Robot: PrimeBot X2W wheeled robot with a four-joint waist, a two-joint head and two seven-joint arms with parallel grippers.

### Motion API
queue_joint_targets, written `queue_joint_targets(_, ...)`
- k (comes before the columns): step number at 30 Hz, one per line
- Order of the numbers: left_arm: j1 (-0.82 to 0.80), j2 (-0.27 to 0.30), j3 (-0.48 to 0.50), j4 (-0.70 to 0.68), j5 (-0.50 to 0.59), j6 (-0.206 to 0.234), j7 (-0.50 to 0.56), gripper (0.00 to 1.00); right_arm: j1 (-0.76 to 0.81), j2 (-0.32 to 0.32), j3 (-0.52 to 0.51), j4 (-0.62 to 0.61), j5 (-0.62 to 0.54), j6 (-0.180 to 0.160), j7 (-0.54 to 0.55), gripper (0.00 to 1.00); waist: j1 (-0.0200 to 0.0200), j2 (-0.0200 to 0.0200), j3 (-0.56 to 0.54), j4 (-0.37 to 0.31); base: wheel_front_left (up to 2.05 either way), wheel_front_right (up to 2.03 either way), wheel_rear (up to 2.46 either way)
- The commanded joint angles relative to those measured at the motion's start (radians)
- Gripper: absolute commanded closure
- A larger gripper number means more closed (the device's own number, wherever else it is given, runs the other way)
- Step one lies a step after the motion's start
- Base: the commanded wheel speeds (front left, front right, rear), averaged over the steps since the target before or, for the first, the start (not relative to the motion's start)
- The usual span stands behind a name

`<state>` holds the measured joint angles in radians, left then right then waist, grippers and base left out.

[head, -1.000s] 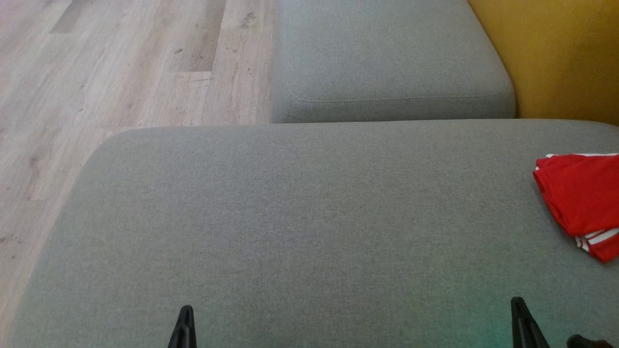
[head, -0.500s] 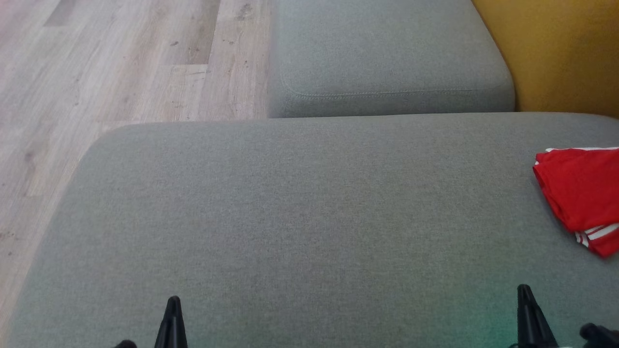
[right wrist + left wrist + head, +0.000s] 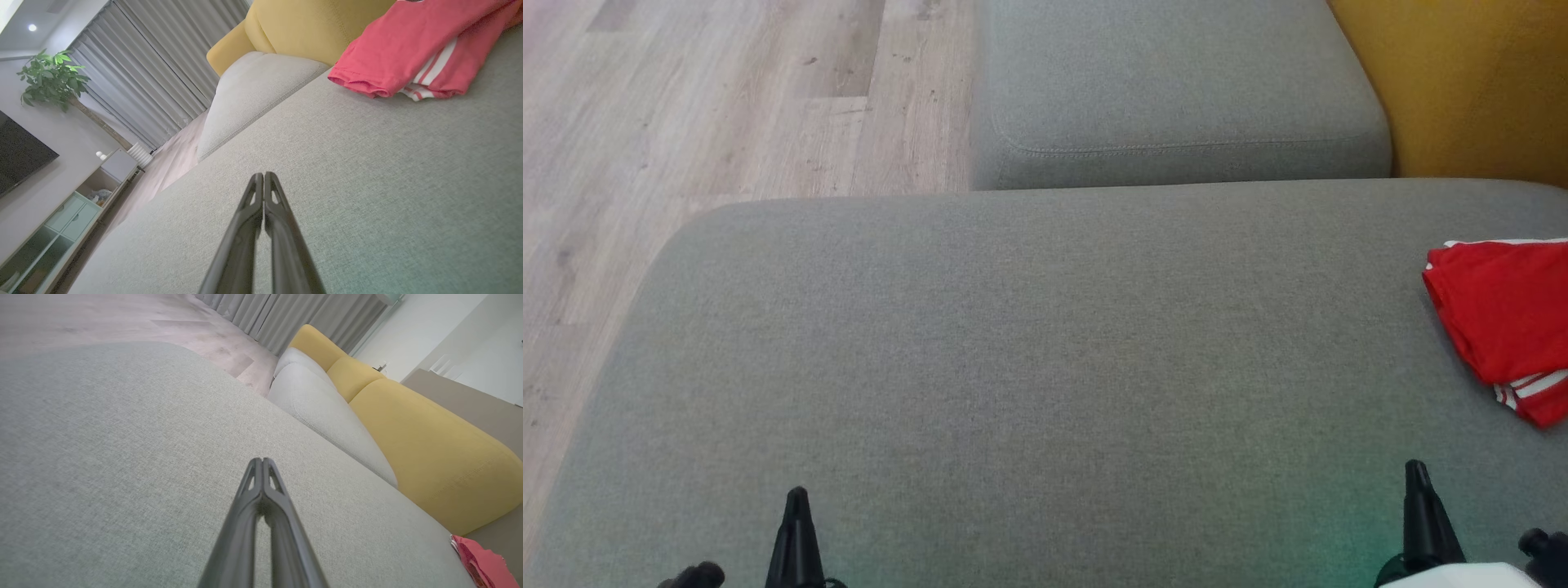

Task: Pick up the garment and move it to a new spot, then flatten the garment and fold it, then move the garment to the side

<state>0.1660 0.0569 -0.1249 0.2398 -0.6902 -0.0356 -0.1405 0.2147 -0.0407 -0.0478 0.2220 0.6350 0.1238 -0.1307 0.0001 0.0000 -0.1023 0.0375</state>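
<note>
1 red garment with white stripes lies folded at the far right of the large grey seat cushion, and the head view's right border cuts part of it off. From the garment to the cushion's rounded left corner runs a wide stretch of bare fabric. The cushion's left edge drops to the wooden floor. Its far edge meets a 2nd, smaller grey cushion, with a yellow backrest to the right of that.

There are 2 pincers, both over the near edge and well apart. The left pincer is at the lower left and the right pincer at the lower right. Each has its 2 fingers pressed together on nothing. The right pincer is nearer the garment but clear of it.
</note>
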Motion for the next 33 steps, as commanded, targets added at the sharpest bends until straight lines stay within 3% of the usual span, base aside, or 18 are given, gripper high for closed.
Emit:
queue_joint_targets(1, -0.056, 0.008, 0.028, -0.028, -0.034, -0.008, 0.009, 1.00, -0.055, -0.014, 0.001, -0.028, 0.038, 0.003, 0.006, 1.00, -0.0001, 0.0000, 0.002, -0.001, 0.00, 0.00, 0.00)
queue_joint_targets(33, -0.141, 0.009, 0.102, -0.015, -0.391, -0.042, 0.098, 1.00, -0.160, -0.018, -0.017, -0.008, 0.415, 0.004, 0.094, 1.00, -0.0001, 0.0000, 0.043, -0.015, 0.00, 0.00, 0.00)
